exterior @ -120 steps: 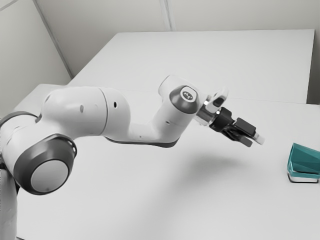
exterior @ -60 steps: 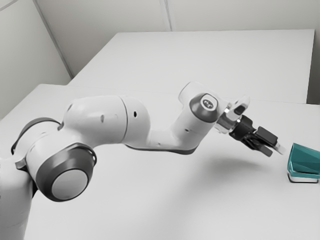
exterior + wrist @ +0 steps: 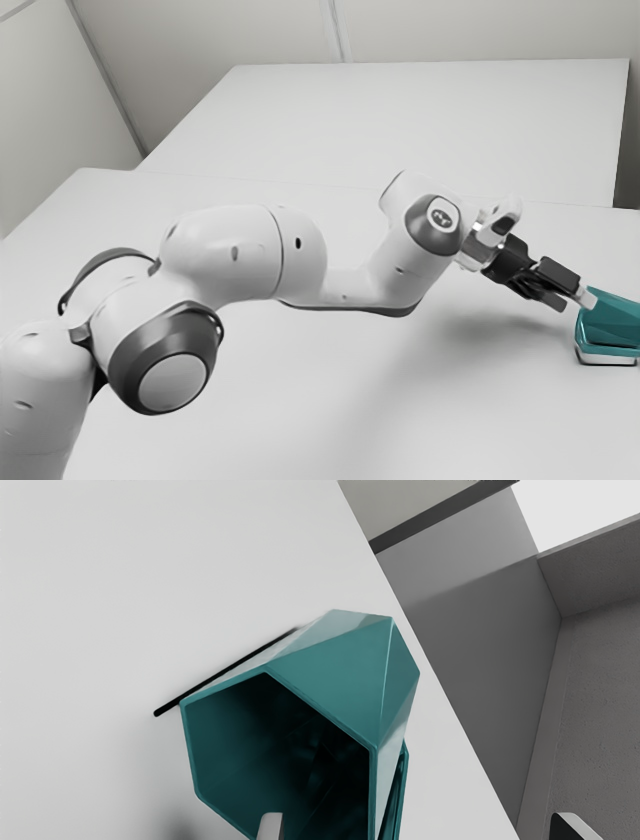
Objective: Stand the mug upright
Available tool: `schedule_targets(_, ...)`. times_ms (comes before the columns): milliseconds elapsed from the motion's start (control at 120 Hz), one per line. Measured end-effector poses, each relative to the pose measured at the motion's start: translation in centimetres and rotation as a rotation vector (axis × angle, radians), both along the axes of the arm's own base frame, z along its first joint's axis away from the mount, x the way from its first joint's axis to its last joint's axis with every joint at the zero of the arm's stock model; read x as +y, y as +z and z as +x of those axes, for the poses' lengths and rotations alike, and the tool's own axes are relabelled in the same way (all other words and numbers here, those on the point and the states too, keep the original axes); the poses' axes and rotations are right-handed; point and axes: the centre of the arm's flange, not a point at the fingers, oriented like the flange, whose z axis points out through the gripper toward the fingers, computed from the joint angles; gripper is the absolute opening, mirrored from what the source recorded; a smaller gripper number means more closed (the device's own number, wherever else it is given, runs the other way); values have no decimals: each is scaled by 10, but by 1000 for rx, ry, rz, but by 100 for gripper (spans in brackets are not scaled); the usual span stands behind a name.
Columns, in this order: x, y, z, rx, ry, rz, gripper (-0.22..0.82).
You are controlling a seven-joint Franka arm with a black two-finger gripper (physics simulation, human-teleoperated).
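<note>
- Gripper (image 3: 572, 300): fingers (image 3: 271, 826) spread wide, nothing pinched.
- Mug (image 3: 614, 325): teal, faceted, on its side on the table (image 3: 480, 420), at the exterior view's right edge.
- Mouth (image 3: 285, 740) faces the gripper.
- Wrist view: one fingertip overlaps the mouth, other is out past the handle (image 3: 396, 795) side. Can't tell if anything touches.

smooth teal faceted mug (image 3: 330, 680), matt white table (image 3: 125, 580)

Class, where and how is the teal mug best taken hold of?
Probably by the thin rim of the mug, coming from the mouth side, one finger inside and one outside: it lies on its side, its mouth facing the open gripper.
</note>
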Motion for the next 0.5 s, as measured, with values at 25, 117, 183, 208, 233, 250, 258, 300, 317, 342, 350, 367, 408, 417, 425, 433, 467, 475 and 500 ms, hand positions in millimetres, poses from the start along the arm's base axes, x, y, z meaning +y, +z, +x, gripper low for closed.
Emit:
schedule_targets(25, 0, -2, 1, 0, 2, 0, 58)
schedule_targets(117, -2, -6, 3, -1, 6, 1, 58)
schedule_targets(183, -5, -9, 4, -1, 6, -2, 58)
schedule_targets(208, -6, -10, 4, -2, 6, -3, 58)
schedule_targets(233, -7, -11, 5, -2, 6, -4, 58)
schedule_targets(250, -9, -12, 5, -2, 5, -6, 58)
schedule_targets(258, -9, -12, 5, -2, 5, -6, 58)
schedule_targets(300, -11, -13, 5, -1, 4, -9, 58)
schedule_targets(317, -12, -14, 5, -1, 4, -9, 58)
schedule_targets(342, -13, -14, 5, -2, 4, -10, 58)
schedule_targets(350, -13, -14, 5, -2, 3, -11, 58)
schedule_targets(367, -14, -15, 5, -2, 2, -11, 58)
schedule_targets(408, -17, -16, 5, -3, 0, -12, 58)
schedule_targets(417, -17, -16, 5, -3, -1, -12, 58)
schedule_targets(425, -18, -16, 5, -3, -1, -12, 58)
schedule_targets(433, -18, -17, 5, -3, -1, -12, 58)
schedule_targets(467, -20, -17, 5, -4, -2, -13, 58)
schedule_targets(475, -20, -18, 5, -4, -3, -14, 58)
schedule_targets(500, -21, -18, 4, -4, -4, -14, 58)
